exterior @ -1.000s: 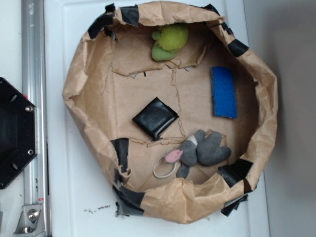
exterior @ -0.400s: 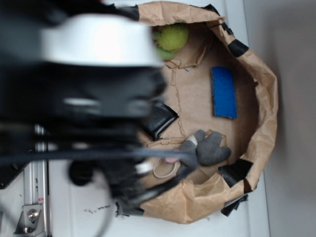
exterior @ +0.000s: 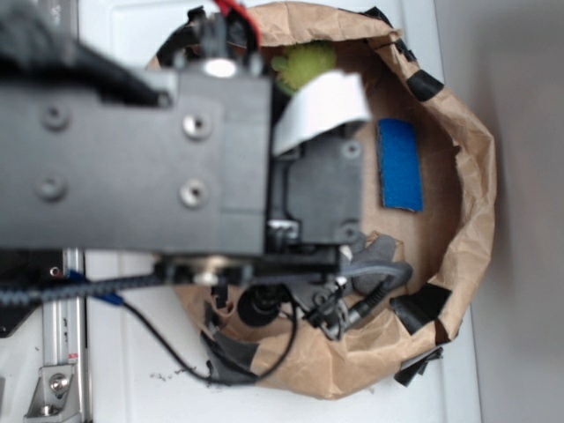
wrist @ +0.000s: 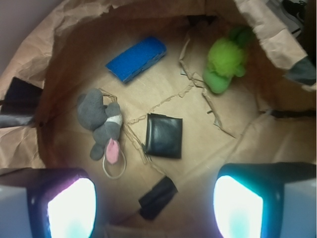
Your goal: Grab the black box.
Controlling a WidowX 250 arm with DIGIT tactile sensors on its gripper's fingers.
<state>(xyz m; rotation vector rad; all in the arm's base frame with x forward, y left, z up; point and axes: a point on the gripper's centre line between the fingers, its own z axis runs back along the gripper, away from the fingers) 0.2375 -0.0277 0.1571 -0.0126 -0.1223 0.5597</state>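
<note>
The fingers (wrist: 72, 208) stand wide apart and empty, hanging high above the paper nest (wrist: 59, 44). The black box (wrist: 164, 135) lies flat on the nest floor, ahead of the gap between them, just beside the grey plush mouse (wrist: 99, 120). It looks light and stiff, but its glossy wrap may be slippery. Take hold across two opposite side edges, fingers reaching down to the paper.

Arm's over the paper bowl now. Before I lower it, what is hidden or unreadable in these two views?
- Exterior view: the arm's blurred body hides the small glossy black square box completely; only the wrist view shows it.
- Exterior view: the grey plush mouse is mostly covered by the arm, the green fuzzy toy only partly.
- Wrist view: the claw is cut off by the bottom edge, so its height above the box cannot be judged.
</note>
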